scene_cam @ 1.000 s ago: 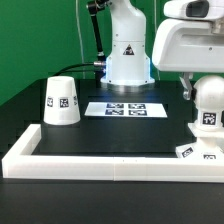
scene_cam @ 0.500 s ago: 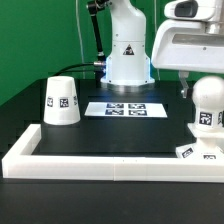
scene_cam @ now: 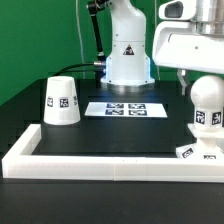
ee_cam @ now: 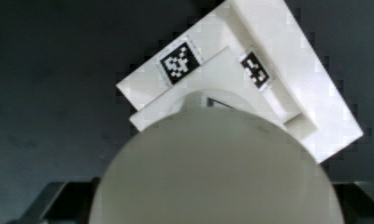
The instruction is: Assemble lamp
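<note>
My gripper (scene_cam: 204, 88) is shut on the white ball-like bulb (scene_cam: 206, 104) at the exterior view's right and holds it upright over the small flat base (scene_cam: 194, 152). I cannot tell whether the two touch. In the wrist view the bulb (ee_cam: 205, 165) fills the space between the dark fingers (ee_cam: 56, 203) of the gripper (ee_cam: 205, 208). The tagged base (ee_cam: 237, 70) lies beyond it on the black table. The tapered cup-shaped shade (scene_cam: 61, 100) stands mouth down at the exterior view's left, far from the gripper.
The marker board (scene_cam: 125, 108) lies flat in the middle in front of the arm's white pedestal (scene_cam: 128, 55). A long white border rail (scene_cam: 110, 160) runs along the front and up the left side. The base lies close to this rail.
The gripper and the bulb have turned in place. The shade and the base have not moved.
</note>
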Robot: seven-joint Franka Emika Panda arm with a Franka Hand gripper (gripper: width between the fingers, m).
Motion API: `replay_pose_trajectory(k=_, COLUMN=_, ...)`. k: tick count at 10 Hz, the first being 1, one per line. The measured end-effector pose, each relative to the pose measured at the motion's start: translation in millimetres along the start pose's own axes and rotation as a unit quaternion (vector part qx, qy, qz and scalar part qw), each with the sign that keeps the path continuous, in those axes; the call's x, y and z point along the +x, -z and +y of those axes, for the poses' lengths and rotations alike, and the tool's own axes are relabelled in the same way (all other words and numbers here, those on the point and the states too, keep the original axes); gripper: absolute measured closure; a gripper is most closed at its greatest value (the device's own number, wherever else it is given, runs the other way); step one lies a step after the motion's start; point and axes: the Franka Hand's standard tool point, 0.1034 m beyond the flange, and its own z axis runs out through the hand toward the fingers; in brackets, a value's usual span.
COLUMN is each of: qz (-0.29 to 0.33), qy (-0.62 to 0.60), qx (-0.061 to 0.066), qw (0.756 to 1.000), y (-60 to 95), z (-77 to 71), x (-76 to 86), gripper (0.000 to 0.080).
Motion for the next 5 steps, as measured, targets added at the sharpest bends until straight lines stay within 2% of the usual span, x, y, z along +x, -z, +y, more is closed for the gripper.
replay_pose_trajectory(k=5, qz=-0.010, qy=-0.131, qx=0.007, qw=0.991, y=0.2, z=-1.5, x=-1.6, gripper=0.0220)
